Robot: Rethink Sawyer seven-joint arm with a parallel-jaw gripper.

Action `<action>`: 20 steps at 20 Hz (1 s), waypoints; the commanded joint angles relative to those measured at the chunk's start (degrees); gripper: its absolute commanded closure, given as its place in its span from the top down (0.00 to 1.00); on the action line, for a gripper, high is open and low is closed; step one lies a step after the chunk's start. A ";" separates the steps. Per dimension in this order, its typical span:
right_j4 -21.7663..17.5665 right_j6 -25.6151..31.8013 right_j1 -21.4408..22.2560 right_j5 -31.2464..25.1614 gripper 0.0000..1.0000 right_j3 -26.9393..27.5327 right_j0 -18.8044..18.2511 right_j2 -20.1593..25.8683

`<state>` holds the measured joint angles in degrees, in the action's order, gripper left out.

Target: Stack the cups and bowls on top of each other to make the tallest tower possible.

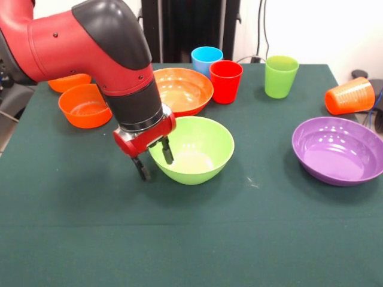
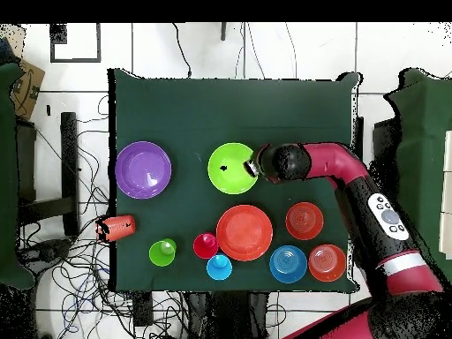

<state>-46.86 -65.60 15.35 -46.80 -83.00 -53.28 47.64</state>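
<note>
My gripper (image 1: 154,160) (image 2: 253,163) is open and low at the left rim of the large lime green bowl (image 1: 197,149) (image 2: 229,168). One finger (image 1: 167,152) hangs inside the bowl and the other (image 1: 142,168) outside. Behind it stand the orange-red bowl (image 1: 182,89), the light blue cup (image 1: 206,58), the red cup (image 1: 225,81) and the lime green cup (image 1: 281,76). The orange cup (image 1: 350,95) lies on its side at the right. The purple bowl (image 1: 338,149) sits front right. Two small orange bowls (image 1: 85,106) (image 1: 69,81) sit at the left. The blue bowl (image 2: 288,263) shows only from overhead. No piece rests on another, so no tower shows.
The green cloth (image 1: 191,239) covers the table. My arm (image 1: 90,42) reaches over its left half, above the small orange bowls. Cables (image 2: 71,265) lie on the floor beside the table.
</note>
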 commanded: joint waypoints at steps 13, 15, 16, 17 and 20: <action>-4.68 19.78 1.84 -2.93 1.00 2.55 -0.23 -2.28; -4.64 18.05 2.22 -2.55 1.00 1.81 -0.09 -2.67; -4.74 16.33 2.12 -2.04 1.00 1.87 0.30 -3.13; -4.87 15.13 2.07 -1.66 1.00 1.72 0.58 -3.51; -4.82 12.33 2.57 -0.87 1.00 0.35 0.98 -4.16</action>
<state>-47.43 -65.60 15.90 -46.80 -81.96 -53.35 47.24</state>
